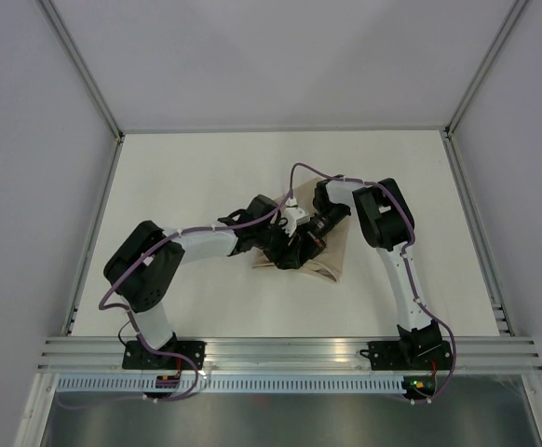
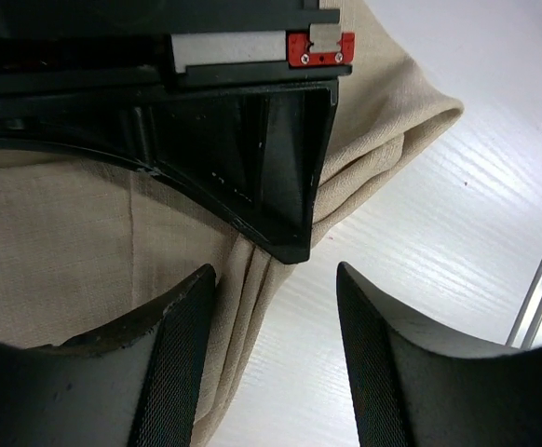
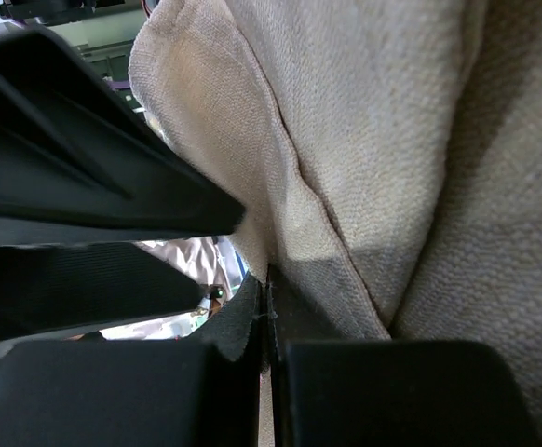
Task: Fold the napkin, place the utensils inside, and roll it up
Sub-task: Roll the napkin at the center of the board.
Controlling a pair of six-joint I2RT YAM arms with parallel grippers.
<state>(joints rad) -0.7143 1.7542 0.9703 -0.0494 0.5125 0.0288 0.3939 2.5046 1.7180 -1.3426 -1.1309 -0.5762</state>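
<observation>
Two robot arms meet over a tan napkin [image 1: 330, 267] at the centre of a white table [image 1: 206, 177]. The cloth lies gathered into a compact, layered shape, so the folding looks begun and perhaps done. No utensils show in any view, so whether they are tucked inside cannot be told, and the rolling appears not yet finished.

In the right wrist view, the right gripper [image 3: 269, 296] has its jaws pressed together at the bottom centre of the frame. A crease of napkin runs down into the seam between them, so they are apparently pinching a fold, and cloth fills the upper right of the picture.

In the left wrist view, the left gripper [image 2: 276, 279] has its jaws apart at the bottom of the frame. The napkin's edge runs between them beside the finger at lower left, bare table lies in the rest of the gap, and nothing is held. The right gripper's fingers point down onto that same edge, just above.
</observation>
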